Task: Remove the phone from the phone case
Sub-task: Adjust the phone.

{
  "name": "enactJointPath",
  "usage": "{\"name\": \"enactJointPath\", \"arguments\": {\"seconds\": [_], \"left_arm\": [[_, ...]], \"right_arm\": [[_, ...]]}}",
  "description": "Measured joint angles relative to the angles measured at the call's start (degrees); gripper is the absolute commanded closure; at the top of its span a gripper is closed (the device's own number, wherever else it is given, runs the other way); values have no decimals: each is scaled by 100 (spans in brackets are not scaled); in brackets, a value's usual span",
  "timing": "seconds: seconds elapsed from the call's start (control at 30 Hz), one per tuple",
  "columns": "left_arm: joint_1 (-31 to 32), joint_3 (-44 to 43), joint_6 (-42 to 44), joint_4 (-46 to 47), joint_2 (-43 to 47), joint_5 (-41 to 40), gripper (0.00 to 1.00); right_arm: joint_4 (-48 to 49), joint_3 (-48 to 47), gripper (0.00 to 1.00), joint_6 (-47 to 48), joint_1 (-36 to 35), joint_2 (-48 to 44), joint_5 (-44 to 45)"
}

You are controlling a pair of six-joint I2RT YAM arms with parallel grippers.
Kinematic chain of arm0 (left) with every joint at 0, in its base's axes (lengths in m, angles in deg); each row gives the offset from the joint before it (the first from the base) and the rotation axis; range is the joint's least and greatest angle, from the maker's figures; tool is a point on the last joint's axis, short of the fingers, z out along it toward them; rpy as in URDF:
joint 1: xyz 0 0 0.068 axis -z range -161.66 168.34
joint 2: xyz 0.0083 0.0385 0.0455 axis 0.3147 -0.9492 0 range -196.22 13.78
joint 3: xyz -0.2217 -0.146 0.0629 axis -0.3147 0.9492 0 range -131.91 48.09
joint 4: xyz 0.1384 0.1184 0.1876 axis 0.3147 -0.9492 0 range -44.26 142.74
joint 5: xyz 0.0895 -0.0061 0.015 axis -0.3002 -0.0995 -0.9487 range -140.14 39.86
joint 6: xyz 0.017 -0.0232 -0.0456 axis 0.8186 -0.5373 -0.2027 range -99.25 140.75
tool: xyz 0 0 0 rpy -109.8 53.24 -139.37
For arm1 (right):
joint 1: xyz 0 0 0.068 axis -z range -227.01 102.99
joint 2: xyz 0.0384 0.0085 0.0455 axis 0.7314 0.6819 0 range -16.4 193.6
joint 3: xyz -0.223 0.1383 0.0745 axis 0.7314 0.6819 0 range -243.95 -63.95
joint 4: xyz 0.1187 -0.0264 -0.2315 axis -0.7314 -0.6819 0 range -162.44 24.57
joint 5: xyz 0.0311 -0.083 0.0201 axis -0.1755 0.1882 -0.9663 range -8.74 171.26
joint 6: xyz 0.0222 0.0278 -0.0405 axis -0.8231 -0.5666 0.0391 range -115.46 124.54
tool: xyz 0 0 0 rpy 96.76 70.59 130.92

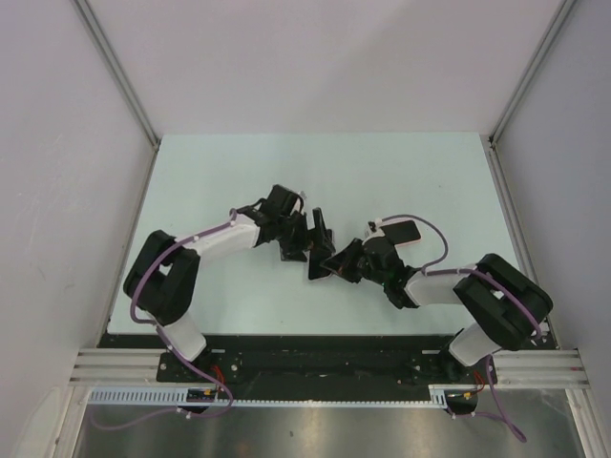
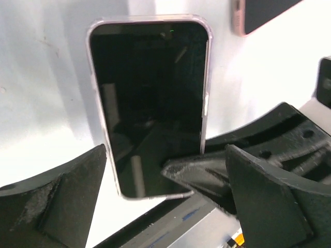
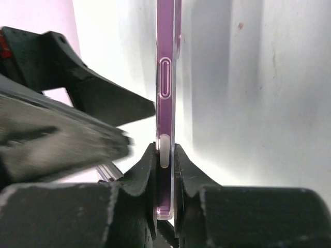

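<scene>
The phone (image 2: 150, 98), dark screen and purple body, sits in a clear case (image 2: 208, 62). It is held tilted, screen up, above the table, at the centre of the top view (image 1: 317, 250). My right gripper (image 3: 164, 155) is shut on the cased phone's lower end, one pad on the screen and one on the back; its finger shows in the left wrist view (image 2: 201, 173). My left gripper (image 2: 165, 155) is open, its fingers wide apart either side of the phone's lower end, not touching it. In the right wrist view the phone's purple edge (image 3: 166, 67) runs straight up.
A second dark phone in a pinkish case (image 1: 401, 232) lies flat on the white table (image 1: 220, 172) behind the right wrist; it also shows in the left wrist view (image 2: 258, 13). The black front rail (image 1: 315, 358) runs along the table's near edge.
</scene>
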Motion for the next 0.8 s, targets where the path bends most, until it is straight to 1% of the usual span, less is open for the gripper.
{"name": "enactJointPath", "arguments": {"seconds": [0.1, 0.23, 0.33, 0.4, 0.47, 0.57, 0.6, 0.63, 0.67, 0.8], "left_arm": [[-286, -138, 140, 39, 267, 216, 0], [-778, -98, 358, 376, 1049, 286, 0], [-907, 483, 391, 1045, 2011, 203, 1], [-881, 1213, 328, 1825, 2710, 251, 1], [-870, 1834, 168, 2444, 3126, 378, 0], [-918, 2264, -133, 3141, 3071, 754, 1], [-946, 2315, -275, 3379, 2942, 942, 2], [-973, 2363, -470, 3810, 2730, 1213, 2], [-997, 2371, -553, 3993, 2632, 1309, 3], [-1043, 2483, -1276, 5407, 2015, 1884, 6]], "right_arm": [[-101, -7, 100, 155, 306, -192, -205], [-376, -7, 100, 310, 960, -546, -793], [-632, -7, 100, 448, 1403, -938, -1178], [-719, -7, 100, 505, 1635, -1235, -1440], [-713, -28, 100, 518, 1792, -1436, -1746], [-566, -114, 100, 450, 1967, -1506, -2260], [-527, -149, 100, 411, 2000, -1497, -2404], [-468, -179, 100, 374, 2020, -1493, -2559], [-428, -205, 100, 352, 2026, -1491, -2669], [-343, -330, 100, 254, 2024, -1506, -3032]]}}
